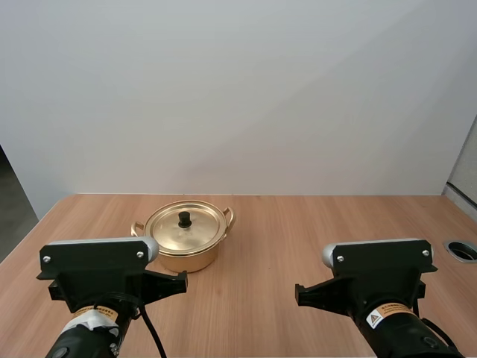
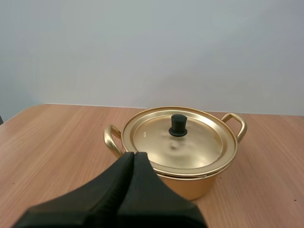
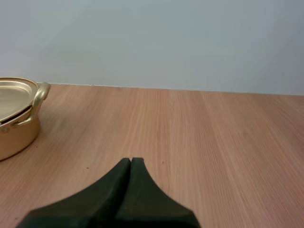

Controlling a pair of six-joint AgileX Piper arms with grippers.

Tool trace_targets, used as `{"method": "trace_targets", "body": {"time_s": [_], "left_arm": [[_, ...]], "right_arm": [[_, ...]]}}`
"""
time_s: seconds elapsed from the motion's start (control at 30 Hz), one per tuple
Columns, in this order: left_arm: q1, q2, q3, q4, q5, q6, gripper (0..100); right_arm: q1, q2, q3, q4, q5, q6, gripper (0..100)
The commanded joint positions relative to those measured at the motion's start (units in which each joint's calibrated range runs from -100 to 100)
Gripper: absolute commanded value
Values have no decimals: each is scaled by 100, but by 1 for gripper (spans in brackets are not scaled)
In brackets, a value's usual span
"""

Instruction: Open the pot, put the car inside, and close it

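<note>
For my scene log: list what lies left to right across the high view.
black left arm → shiny golden metal pot, lid on → black right arm → grey-rimmed round hole in the wooden table.

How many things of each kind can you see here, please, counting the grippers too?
1 pot
1 lid
2 grippers: left gripper, right gripper
Total: 4
</note>
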Motion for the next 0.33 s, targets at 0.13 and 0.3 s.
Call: {"method": "trace_targets", "body": {"time_s": [0.13,0.3], "left_arm": [[3,0,0,1,10,1,0],[3,0,0,1,10,1,0]], "right_arm": [[0,0,0,-49,9,30,0],[0,0,0,-60,9,32,0]]}}
